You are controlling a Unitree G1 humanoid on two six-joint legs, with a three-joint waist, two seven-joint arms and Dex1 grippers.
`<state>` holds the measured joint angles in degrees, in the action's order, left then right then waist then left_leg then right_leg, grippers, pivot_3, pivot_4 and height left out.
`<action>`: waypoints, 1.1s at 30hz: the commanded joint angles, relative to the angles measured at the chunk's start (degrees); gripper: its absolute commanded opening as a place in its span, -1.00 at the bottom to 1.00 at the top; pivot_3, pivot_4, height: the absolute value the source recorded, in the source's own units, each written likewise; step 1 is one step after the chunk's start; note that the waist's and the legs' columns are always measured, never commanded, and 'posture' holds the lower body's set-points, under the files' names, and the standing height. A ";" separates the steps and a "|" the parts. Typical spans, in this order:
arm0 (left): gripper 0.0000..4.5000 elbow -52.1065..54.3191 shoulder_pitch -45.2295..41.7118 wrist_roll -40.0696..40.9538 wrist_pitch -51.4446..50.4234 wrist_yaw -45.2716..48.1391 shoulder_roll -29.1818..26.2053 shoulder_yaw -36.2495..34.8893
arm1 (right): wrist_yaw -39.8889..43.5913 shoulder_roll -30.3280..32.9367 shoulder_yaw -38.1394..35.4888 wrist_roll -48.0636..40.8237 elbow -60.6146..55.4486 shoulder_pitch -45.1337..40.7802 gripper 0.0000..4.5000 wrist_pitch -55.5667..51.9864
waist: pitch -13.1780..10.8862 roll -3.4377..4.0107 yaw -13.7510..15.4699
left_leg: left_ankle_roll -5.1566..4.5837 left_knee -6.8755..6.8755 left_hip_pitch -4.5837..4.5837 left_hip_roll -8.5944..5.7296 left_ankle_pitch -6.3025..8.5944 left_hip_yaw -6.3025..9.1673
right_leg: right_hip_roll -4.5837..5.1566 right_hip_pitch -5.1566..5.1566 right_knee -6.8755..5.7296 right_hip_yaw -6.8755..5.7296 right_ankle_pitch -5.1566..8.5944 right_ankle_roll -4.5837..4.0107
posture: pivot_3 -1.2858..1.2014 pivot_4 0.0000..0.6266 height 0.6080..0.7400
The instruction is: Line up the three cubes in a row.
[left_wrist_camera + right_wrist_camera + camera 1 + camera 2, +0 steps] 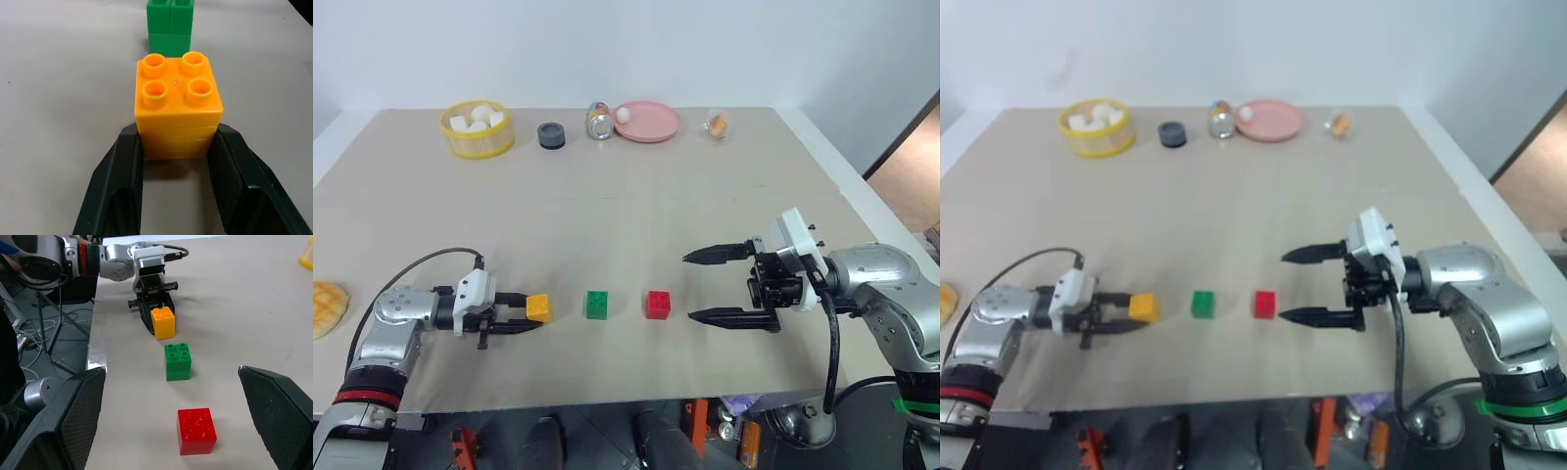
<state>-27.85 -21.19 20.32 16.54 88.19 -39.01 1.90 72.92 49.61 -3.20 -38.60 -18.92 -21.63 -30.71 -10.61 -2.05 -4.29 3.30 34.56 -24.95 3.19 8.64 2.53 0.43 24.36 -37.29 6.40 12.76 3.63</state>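
Gripping orange-yellow cube (178, 105), left hand (521, 317).

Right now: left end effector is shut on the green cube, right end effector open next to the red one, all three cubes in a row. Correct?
One error: the left end effector is shut on the orange-yellow cube, not the green cube, which stands free in the middle. The left wrist view shows it. The rest holds: right end effector open next to the red cube, all three in a row.

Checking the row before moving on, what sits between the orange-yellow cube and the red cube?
The green cube stands between the orange-yellow cube and the red cube, apart from both, as the left eye view shows.
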 commanded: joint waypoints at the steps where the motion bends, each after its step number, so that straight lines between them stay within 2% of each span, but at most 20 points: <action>1: -0.42 -3.69 -1.16 -2.02 1.62 2.77 -0.56 1.08 | -0.12 0.37 -1.51 -0.87 -1.45 0.14 1.00 0.36 | 0.01 0.02 -0.01 | 0.00 0.00 0.00 0.00 0.00 0.00 | 0.00 0.00 0.00 0.00 0.00 0.00 | 0.03 -0.52 1.00; 14: -0.42 -14.54 -9.60 -3.09 5.99 4.31 0.40 4.61 | -1.61 0.78 -2.52 -1.65 -3.18 1.72 1.00 -0.38 | 0.08 0.15 0.02 | -0.17 0.03 0.26 0.00 -0.12 0.00 | -0.01 -0.19 -0.13 0.00 -0.15 -0.07 | 0.03 -0.52 1.00; 28: -0.42 -16.08 -10.70 -2.39 7.45 4.31 0.59 6.18 | -1.67 0.88 -2.00 -1.27 -1.95 0.85 1.00 0.10 | 0.17 0.30 0.12 | -0.21 0.06 0.27 0.00 -0.20 -0.03 | 0.02 -0.27 -0.14 -0.01 -0.19 -0.06 | 0.03 -0.52 1.00; 30: 0.04 -16.21 -10.82 -2.46 6.09 4.31 0.47 6.38 | -1.64 0.76 -1.82 -1.11 -1.66 0.55 1.00 0.26 | 0.17 0.31 0.12 | -0.22 0.06 0.26 0.00 -0.20 -0.03 | 0.02 -0.27 -0.14 -0.01 -0.19 -0.06 | 0.03 -0.52 1.00; 31: 0.13 -16.24 -10.87 -2.44 5.93 4.31 0.43 6.51 | -1.63 0.71 -1.78 -1.09 -1.56 0.45 1.00 0.29 | 0.17 0.30 0.09 | -0.22 0.06 0.26 0.00 -0.20 -0.03 | 0.02 -0.26 -0.14 -0.01 -0.19 -0.06 | 0.03 -0.52 1.00; 33: 0.47 -16.58 -11.16 -2.70 6.40 3.93 0.98 5.48 | -1.52 0.69 -1.65 -1.00 -1.38 0.30 1.00 0.39 | 0.17 0.30 0.08 | -0.22 0.07 0.25 0.00 -0.20 -0.04 | 0.02 -0.25 -0.13 0.00 -0.19 -0.06 | 0.03 -0.52 1.00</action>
<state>-43.73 -32.64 18.94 22.68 91.72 -38.32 7.44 71.15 50.02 -3.31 -39.11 -20.00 -20.33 -31.07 -10.44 -1.75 -4.20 3.08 34.62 -24.70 3.19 8.45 2.47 0.45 24.12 -37.42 6.40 12.58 3.58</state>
